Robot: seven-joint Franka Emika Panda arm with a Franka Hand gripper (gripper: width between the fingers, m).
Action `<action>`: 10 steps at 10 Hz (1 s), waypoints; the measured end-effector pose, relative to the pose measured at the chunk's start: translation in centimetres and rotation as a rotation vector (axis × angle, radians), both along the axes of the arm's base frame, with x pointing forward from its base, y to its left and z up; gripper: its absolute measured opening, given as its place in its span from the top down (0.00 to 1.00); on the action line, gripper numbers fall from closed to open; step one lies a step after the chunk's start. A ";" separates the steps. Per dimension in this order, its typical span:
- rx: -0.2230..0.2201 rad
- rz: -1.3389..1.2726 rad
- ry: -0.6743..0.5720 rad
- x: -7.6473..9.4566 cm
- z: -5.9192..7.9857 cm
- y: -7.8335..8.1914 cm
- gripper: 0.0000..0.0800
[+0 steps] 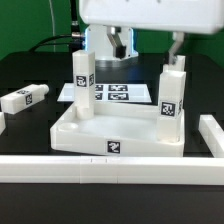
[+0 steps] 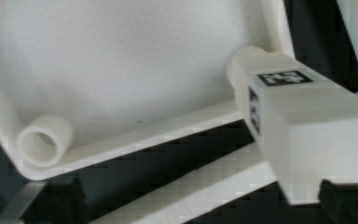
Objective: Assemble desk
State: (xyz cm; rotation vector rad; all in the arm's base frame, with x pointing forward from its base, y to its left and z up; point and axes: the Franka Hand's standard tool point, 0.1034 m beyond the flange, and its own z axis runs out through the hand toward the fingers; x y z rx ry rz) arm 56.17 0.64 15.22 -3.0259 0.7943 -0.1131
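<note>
Desk top (image 1: 112,130): white tray with raised rim, lying flat on the black table (image 1: 30,75), square tag on the near rim wall; just behind the white border rail (image 1: 60,166) that runs along the table's front edge
Leg at the desk top's far corner, exterior view's left (image 1: 83,82): upright in its corner, tags on its side faces
Leg at the desk top's near corner, exterior view's right (image 1: 170,95): upright in its corner, tag on the near face, top end right under the gripper
Loose leg (image 1: 22,98): lying on its side on the table, well apart from the desk top toward the exterior view's left, tags on its side faces
Marker board (image 1: 115,93): flat on the table just behind the desk top, between the two standing legs as seen
Second rail piece (image 1: 211,136): beside the desk top on the exterior view's right, running back from the front rail
Gripper (image 1: 177,60): low over the right-hand standing leg, fingers at its top; whether the fingers press the leg or stand off it, cannot tell
Wrist view: tagged leg (image 2: 286,100) rising beside the desk top's rim (image 2: 149,135), a round corner socket (image 2: 44,143) at another corner of the tray; dark fingertips at the bottom left and right corners there
</note>
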 end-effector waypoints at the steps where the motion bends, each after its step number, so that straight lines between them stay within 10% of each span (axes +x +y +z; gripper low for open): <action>1: 0.006 0.047 0.002 -1.8 0.6 -2.4 0.19; 3: -0.002 0.039 0.013 -3.2 0.4 -6.0 0.19; 7: -0.003 0.053 0.017 -3.3 0.2 -6.0 0.19; 10: -0.004 0.063 0.050 -6.8 -1.2 -12.4 0.19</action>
